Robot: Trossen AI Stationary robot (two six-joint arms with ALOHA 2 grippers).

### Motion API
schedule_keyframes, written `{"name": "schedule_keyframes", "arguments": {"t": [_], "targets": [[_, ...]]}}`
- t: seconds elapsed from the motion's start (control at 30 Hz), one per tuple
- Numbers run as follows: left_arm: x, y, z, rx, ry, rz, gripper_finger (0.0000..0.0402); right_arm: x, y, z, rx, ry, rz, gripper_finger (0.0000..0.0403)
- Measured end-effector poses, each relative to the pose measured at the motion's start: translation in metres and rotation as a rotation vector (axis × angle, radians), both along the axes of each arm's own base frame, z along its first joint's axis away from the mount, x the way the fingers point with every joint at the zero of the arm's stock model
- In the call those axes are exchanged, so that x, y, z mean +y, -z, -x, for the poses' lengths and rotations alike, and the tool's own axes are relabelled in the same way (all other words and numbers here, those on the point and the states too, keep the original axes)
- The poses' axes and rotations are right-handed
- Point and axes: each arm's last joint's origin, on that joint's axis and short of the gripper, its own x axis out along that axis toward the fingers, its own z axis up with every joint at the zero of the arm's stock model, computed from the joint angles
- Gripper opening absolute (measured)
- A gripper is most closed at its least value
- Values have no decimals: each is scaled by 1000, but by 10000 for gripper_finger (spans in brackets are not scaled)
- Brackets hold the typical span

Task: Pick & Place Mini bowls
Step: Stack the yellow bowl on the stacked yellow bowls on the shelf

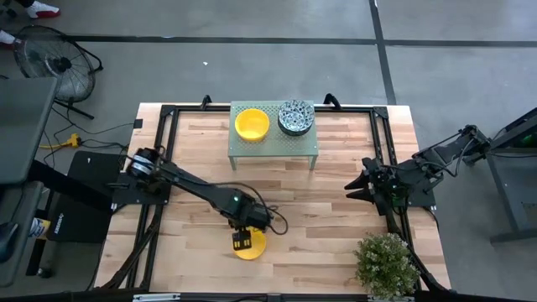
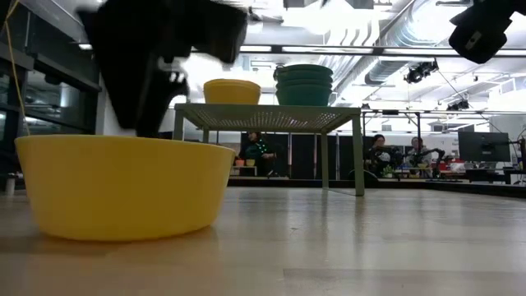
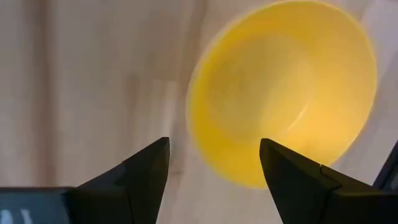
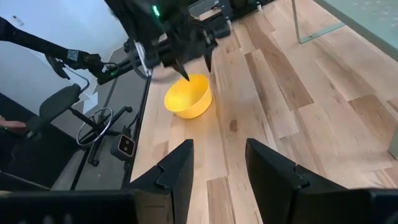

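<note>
A plain bright yellow round mini bowl (image 3: 283,93), seemingly empty, is seen beneath the left gripper (image 3: 214,168), jaws spread wide.

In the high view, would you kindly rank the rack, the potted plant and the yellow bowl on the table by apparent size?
1. Pale green rack
2. Potted plant
3. Yellow bowl on the table, partly covered by the left end effector, so its extent is unsure.

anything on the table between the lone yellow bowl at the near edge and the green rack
No. In the high view only bare wood and part of the left arm above it separate the yellow bowl from the rack; the low view agrees.
</note>
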Motion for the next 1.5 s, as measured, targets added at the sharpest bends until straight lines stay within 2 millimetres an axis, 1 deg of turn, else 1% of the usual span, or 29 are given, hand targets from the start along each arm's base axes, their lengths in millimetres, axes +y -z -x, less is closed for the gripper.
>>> {"name": "schedule_keyframes", "arguments": {"t": [0.03,0.1,0.2,0.3,0.47,0.6,0.8,1.07,1.13,1.27,1.43,1.5], "targets": [[-1,4,-1,12,-9,4,246,0,0,0,5,0,2,133],[-2,11,4,73,-33,-14,246,0,2,1,20,0,5,133],[-8,4,1,15,-79,0,246,0,3,1,36,-8,8,133],[-14,18,9,56,-138,-19,243,0,4,2,40,-11,8,133],[-23,32,18,72,-234,-3,219,0,4,2,41,-11,9,133],[-27,33,15,38,-279,22,193,0,4,2,41,-12,12,133],[-26,34,14,20,-324,6,136,-1,4,1,37,0,19,133],[-26,34,14,16,-334,-4,26,-1,4,2,39,-3,11,133],[-26,34,14,14,-334,-5,8,-1,4,2,40,-2,9,133],[-25,33,14,3,-331,-19,12,-1,4,2,42,3,-3,133],[-25,33,13,-8,-312,-21,4,0,4,2,44,3,-15,133],[-22,30,12,-15,-305,-14,3,0,4,2,46,-1,-19,133]]}}
